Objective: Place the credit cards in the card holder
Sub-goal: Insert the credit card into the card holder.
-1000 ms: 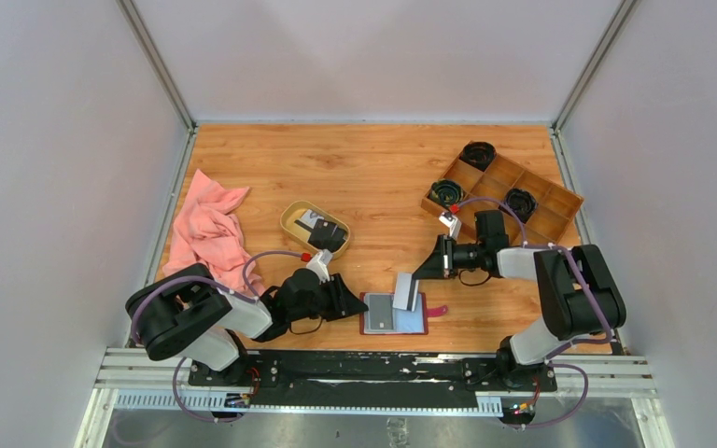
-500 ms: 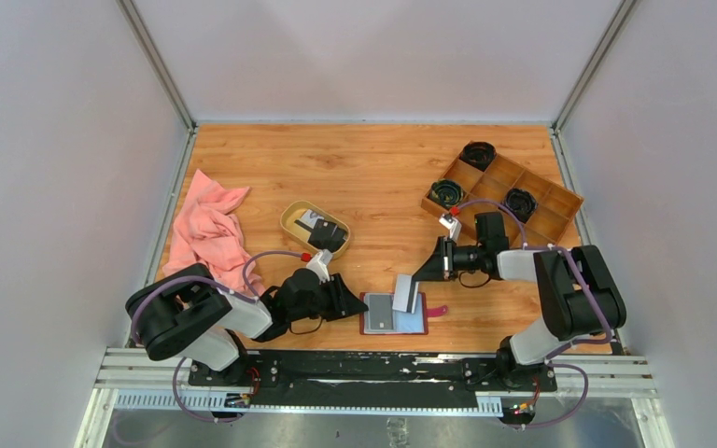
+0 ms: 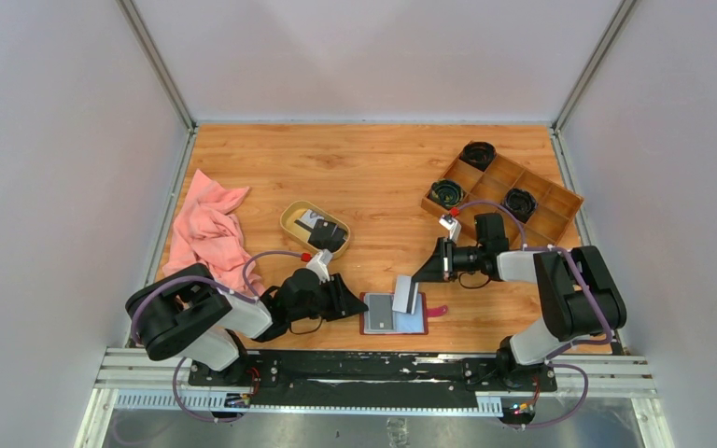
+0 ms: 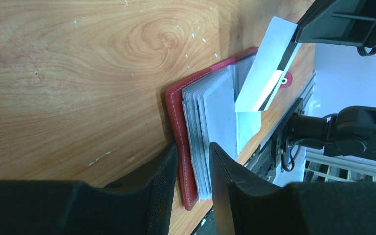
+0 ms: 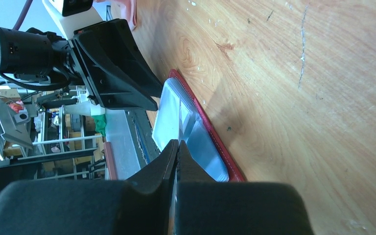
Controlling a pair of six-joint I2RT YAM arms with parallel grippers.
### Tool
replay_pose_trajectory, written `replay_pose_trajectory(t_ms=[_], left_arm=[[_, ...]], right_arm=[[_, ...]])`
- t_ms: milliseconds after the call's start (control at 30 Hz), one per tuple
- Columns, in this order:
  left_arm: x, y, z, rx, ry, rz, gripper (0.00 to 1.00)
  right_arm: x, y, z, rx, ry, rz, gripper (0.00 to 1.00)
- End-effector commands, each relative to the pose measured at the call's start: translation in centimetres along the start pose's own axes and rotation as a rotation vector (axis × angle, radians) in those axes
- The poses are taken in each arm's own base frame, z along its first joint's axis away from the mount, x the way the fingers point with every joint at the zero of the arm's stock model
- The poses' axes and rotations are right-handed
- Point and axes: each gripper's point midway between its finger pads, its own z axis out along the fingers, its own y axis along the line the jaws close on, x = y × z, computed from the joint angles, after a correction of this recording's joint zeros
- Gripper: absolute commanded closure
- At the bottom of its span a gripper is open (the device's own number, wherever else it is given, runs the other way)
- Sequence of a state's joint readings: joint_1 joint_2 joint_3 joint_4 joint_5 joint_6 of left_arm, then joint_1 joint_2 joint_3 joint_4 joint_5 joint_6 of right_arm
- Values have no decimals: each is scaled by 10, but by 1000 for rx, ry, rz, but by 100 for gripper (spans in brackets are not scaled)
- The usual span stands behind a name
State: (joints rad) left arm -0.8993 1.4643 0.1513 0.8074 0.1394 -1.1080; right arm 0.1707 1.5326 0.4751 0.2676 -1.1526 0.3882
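Noted the right fingers pressed fully together on the upper end of a white credit card. The card stood tilted, its lower edge down among the grey pockets of the card holder. The left fingers sat part-open astride the holder's left edge, one against the red cover and the other on the pocket stack, pinching it as far as I could see. The holder lay open and flat on the bench, near the front between both arms. Back-left, an oval tan dish held a black card and a pale card. Pink cloth far left; wooden compartment tray far right.
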Motion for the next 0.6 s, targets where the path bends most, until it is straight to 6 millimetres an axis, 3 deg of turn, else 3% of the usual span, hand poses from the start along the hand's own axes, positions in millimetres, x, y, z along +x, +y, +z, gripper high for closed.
replay_pose_trajectory(t_ms=[0, 367, 567], left_arm=[[30, 66, -13, -240, 93, 19, 62], [30, 65, -13, -237, 92, 20, 62], [30, 65, -14, -235, 92, 20, 62]], right_arm=[[8, 5, 1, -27, 19, 7, 100], [10, 11, -4, -8, 16, -27, 100], [12, 3, -2, 8, 22, -4, 100]])
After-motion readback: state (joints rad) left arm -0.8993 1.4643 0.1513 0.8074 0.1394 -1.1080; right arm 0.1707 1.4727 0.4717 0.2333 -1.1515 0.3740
